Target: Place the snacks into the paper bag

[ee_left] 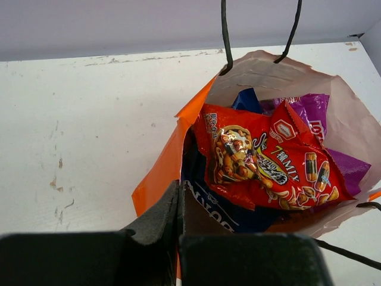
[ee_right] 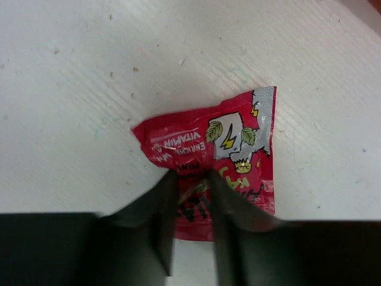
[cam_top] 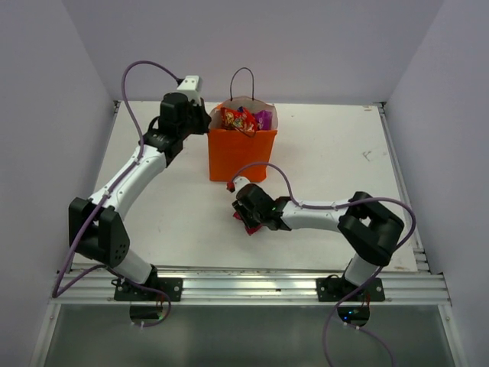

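The orange paper bag (cam_top: pixel 241 157) stands upright at the back middle of the table. My left gripper (cam_top: pixel 203 122) is shut on the rim of its left wall (ee_left: pixel 159 173), its tips (ee_left: pixel 178 192) pressed together over the paper. Inside lie a red-yellow packet (ee_left: pixel 268 161), a purple bag (ee_left: pixel 312 113), a blue bag (ee_left: pixel 245 100) and a dark packet (ee_left: pixel 217 211) underneath. In front of the bag, a small pink-red packet (ee_right: pixel 238 143) lies flat on the table. My right gripper (ee_right: pixel 190 182) is down on it, blurred jaws partly apart astride its middle (cam_top: pixel 246 220).
The bag's thin black back handle loops up above its mouth. Purple cables arc over both arms (cam_top: pixel 263 170). White walls close in the table on the left, back and right. A metal rail (cam_top: pixel 252 287) runs along the near edge.
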{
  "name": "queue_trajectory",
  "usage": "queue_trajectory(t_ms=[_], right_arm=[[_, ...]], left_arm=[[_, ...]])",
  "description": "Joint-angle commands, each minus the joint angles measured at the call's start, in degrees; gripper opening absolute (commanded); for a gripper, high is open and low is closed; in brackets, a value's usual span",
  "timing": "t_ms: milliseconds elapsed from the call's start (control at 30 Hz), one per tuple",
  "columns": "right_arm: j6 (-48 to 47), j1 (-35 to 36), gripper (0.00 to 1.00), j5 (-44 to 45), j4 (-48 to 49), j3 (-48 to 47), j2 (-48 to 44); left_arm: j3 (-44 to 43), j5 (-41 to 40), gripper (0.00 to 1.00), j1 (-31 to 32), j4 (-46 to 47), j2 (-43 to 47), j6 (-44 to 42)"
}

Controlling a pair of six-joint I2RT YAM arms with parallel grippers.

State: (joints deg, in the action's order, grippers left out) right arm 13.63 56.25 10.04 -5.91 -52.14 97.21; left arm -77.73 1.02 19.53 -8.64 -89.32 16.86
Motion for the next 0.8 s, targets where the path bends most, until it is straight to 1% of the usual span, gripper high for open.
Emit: queue_trajectory(t_ms=[0,33,67,100,133,200,233,267,300,333,367,400,433,467,500,533,600,667,767], right_arm=[[2.11,0.35,0.2,3.58,-1.03,-0.33,2.72],[2.02,0.35,0.09,4.01,-2.42,-0.42,2.46],[2.1,0.35,0.02,4.28,-3.39,-0.42,1.94],[2.1,0.35,0.0,4.46,-4.1,-0.24,1.15],[2.02,0.44,0.0,4.46,-5.76,0.1,-0.08],[1.58,0.53,0.0,4.72,-7.96,0.11,-5.87],[1.49,0.62,0.0,4.72,-11.89,-1.11,-8.15],[1.58,0.62,0.0,5.24,-14.45,-2.43,-13.4],[2.1,0.79,0.0,5.6,-17.44,-4.27,-15.88],[2.28,0.79,0.0,5.95,-23.21,-8.72,-18.26],[2.8,0.88,0.0,7.17,-25.88,-11.47,-22.72],[2.98,0.79,0.0,7.88,-27.99,-14.1,-24.24],[2.81,0.88,0.0,9.19,-32.54,-20.57,-25.39],[1.76,0.88,0.0,11.82,-34.67,-24.03,-26.01],[0.71,0.88,0.0,13.49,-36.26,-30.67,-25.76],[-0.43,0.88,0.0,14.64,-38.19,-33.52,-25.41],[-5.7,0.62,0.0,19.02,-36.9,-37.49,-23.57],[-11.04,-0.26,0.0,20.01,-31.55,-40.66,-21.55],[-13.19,-4.99,0.0,14.93,-22.59,-43.04,-16.01]], left_arm=[[0.39,-0.75,0.0,-0.37,2.14,3.1,-1.66],[0.3,-0.75,0.0,-0.37,2.31,3.01,-1.57],[0.3,-0.75,0.0,-0.37,2.4,2.92,-1.57],[0.22,-0.75,0.0,-0.37,2.49,2.83,-1.57],[0.21,-0.75,0.0,-0.37,2.67,2.83,-1.48],[0.21,-0.58,0.0,-0.37,2.93,2.48,-1.13],[0.13,-0.49,0.0,-0.37,3.11,2.31,-0.87],[0.04,-0.4,0.0,-0.46,3.19,2.31,-0.69],[0.04,-0.4,0.0,-0.37,3.2,2.22,-0.69],[-0.05,-0.4,0.0,-0.37,3.37,2.22,-0.52],[-0.05,-0.58,0.0,-0.37,3.28,2.13,-0.51],[-0.14,-0.58,0.0,-0.46,3.37,2.13,-0.51],[-0.14,-0.75,0.0,-0.46,3.37,2.13,-0.43],[-0.22,-0.75,0.0,-0.37,3.37,2.13,-0.43],[-0.31,-0.67,0.0,-0.37,3.37,2.13,-0.43],[-0.57,-0.75,0.0,-0.37,3.37,2.13,-0.34],[-0.75,-0.75,0.0,-0.37,3.2,2.04,-0.43],[-1.1,-0.75,0.0,-0.37,3.2,2.04,-0.51],[-1.28,-0.75,0.0,-0.37,3.02,2.04,-0.6]])
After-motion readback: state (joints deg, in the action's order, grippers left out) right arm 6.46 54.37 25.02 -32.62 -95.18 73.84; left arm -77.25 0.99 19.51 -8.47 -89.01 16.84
